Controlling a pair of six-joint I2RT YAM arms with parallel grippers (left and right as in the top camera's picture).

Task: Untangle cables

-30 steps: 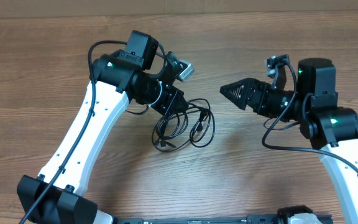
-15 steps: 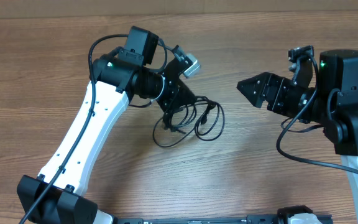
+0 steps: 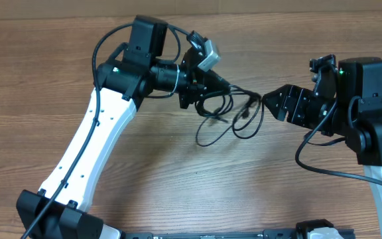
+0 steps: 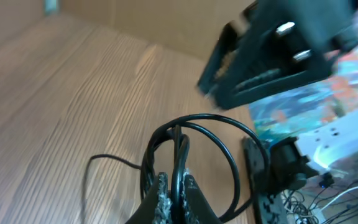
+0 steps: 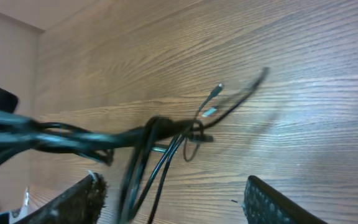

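Note:
The cables (image 3: 236, 114) are a tangle of thin black loops hanging above the table in the middle. My left gripper (image 3: 212, 85) holds the tangle from its left. In the left wrist view that gripper (image 4: 176, 194) is shut on one black strand, and the cables (image 4: 232, 158) loop out ahead of it. My right gripper (image 3: 270, 102) faces the tangle from the right, its tip at the outermost strands. In the right wrist view it (image 5: 174, 200) stands open. The cables (image 5: 148, 134) run down between its fingers (image 5: 82, 200) without being clamped. Two small plug tips (image 5: 216, 91) stick out beyond.
The wooden table (image 3: 178, 179) carries nothing else in view. A cardboard wall (image 3: 244, 5) runs along its far edge. Thicker black wires (image 3: 317, 162) trail from the right arm, and others arch over the left arm (image 3: 101, 50).
My left gripper has carried the tangle up and to the right, toward the right gripper. The right arm drew back to the right, and the strands now lie between its fingers.

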